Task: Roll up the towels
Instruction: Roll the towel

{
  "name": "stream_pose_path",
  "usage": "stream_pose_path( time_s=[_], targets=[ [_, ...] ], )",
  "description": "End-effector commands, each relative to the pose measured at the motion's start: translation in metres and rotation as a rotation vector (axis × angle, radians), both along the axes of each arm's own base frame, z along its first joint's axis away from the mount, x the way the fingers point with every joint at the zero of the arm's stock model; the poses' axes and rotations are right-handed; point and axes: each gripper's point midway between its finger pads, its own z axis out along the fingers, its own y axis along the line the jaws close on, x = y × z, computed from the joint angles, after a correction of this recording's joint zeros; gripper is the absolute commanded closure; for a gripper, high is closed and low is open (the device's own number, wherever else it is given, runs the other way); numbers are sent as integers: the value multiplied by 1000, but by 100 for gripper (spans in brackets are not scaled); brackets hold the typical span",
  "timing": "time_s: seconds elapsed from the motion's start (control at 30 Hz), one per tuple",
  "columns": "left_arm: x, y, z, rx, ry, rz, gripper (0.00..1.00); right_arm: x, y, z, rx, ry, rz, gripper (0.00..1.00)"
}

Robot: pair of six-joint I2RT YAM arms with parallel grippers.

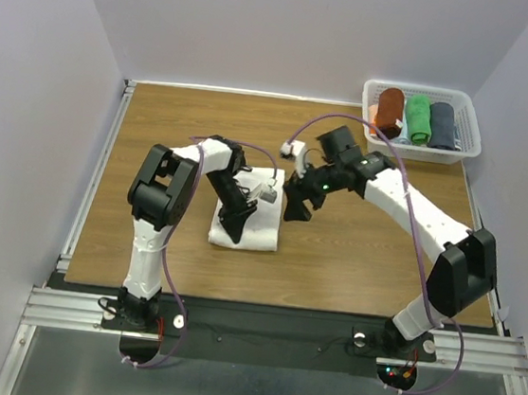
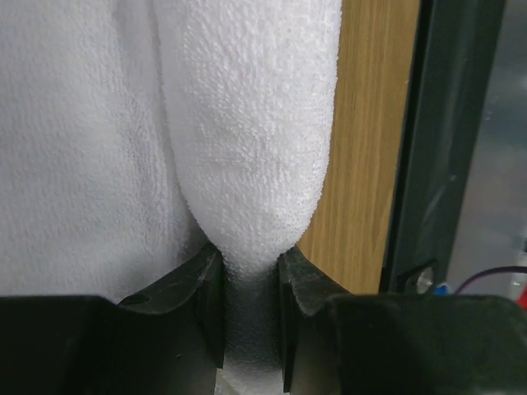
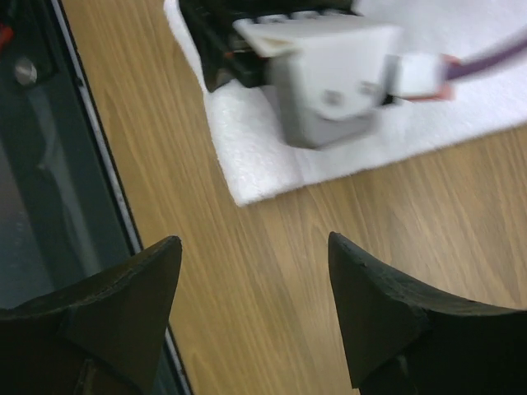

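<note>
Pinching a fold of the soft, limp white towel [image 2: 247, 123], left gripper [image 2: 251, 271] holds firm; right gripper [image 3: 255, 271] gapes empty; rolled edge likely grips best.

White towel [image 1: 258, 235] is showing plain white terry, no print. Table [image 1: 353, 255] is reading mid-brown with wood grain. Basket [image 1: 467, 144] is showing white lattice. Inside it, the rust-brown towel [image 1: 389, 112], green towel [image 1: 418, 120] and slate blue-grey towel [image 1: 442, 124] are all showing solid colour. Arms [image 1: 415, 210] are showing white shells with black joints, and the cable [image 3: 490, 56] is reading purple. Left gripper [image 2: 249, 271] and right gripper [image 3: 255, 271] are both reading black.
</note>
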Motion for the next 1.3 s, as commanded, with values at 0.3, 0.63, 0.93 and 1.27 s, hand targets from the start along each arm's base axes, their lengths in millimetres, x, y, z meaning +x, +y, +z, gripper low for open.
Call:
stream_pose_path(
  time_s=[0.3,0.63,0.93,1.27],
  targets=[
    [40,13,-52,43,-22,-51,75,-18,106,-65,-223,-520,155,17],
    [44,13,-56,33,-21,-40,68,-24,113,-122,-247,-605,206,13],
    [70,11,-35,-18,-104,40,43,-61,99,-162,-237,-473,321,100],
    [93,50,25,-61,-274,164,1,-99,61,-173,-228,-84,390,99]
  ],
)
